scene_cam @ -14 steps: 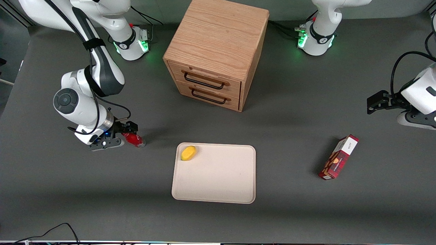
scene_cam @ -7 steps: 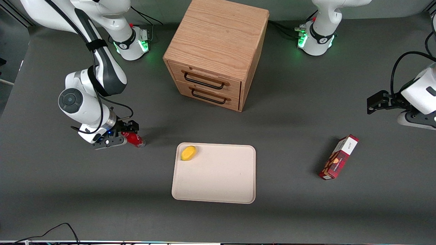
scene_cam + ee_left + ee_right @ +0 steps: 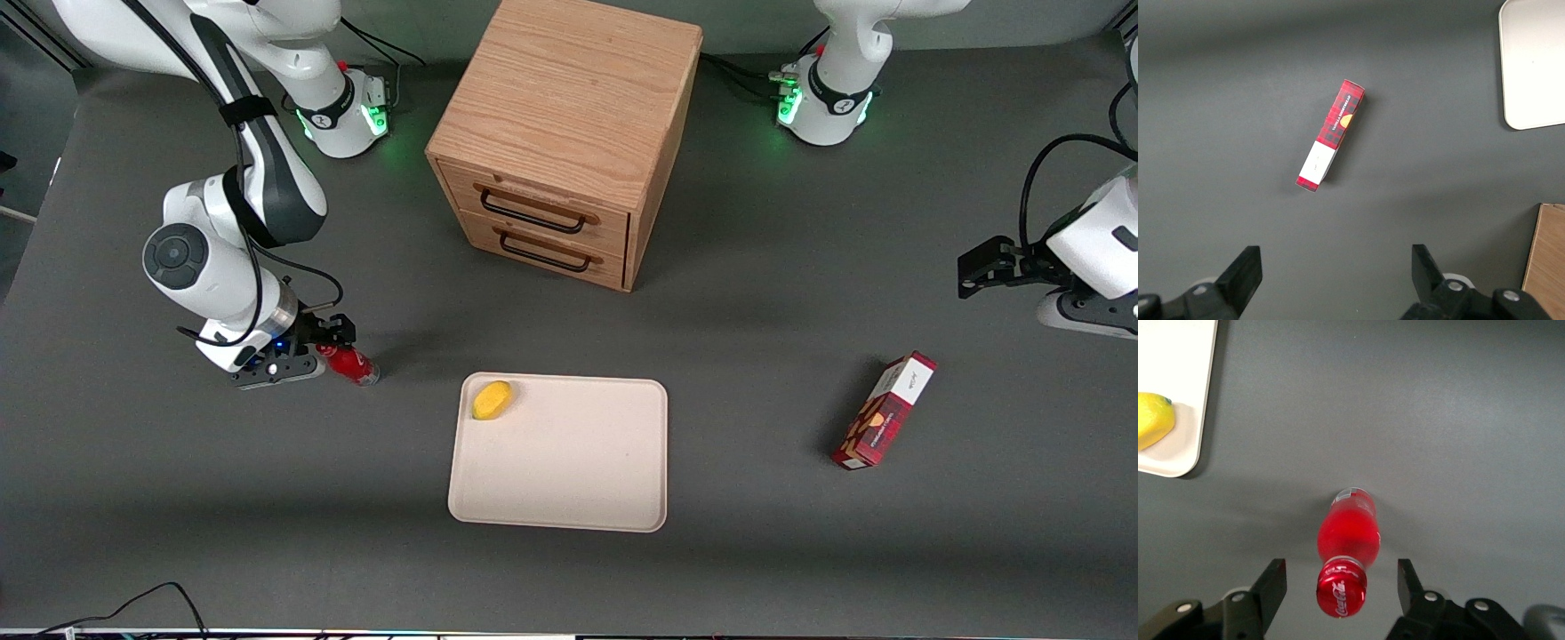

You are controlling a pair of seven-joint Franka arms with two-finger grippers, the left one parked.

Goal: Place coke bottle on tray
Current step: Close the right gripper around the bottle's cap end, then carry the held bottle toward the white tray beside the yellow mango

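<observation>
Beside the tray (image 3: 569, 480) with yellow fruit (image 3: 492, 399): coke bottle (image 3: 1348, 550) between spread gripper (image 3: 1341, 581) fingers.

A dark grey matte table (image 3: 765, 569) fills the scene under even, soft overhead light. A light oak two-drawer cabinet (image 3: 569, 133) with black bar handles stands on it, throwing a faint shadow. Black cables (image 3: 133, 604) trail at the table's nearest edge

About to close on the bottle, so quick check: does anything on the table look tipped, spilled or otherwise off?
Nothing spilled or damaged. The coke bottle stands upright, cap on, between the open pincer fingers. The red carton lies flat and askew toward the parked arm's end. A yellow fruit already sits in one corner of the tray.
</observation>
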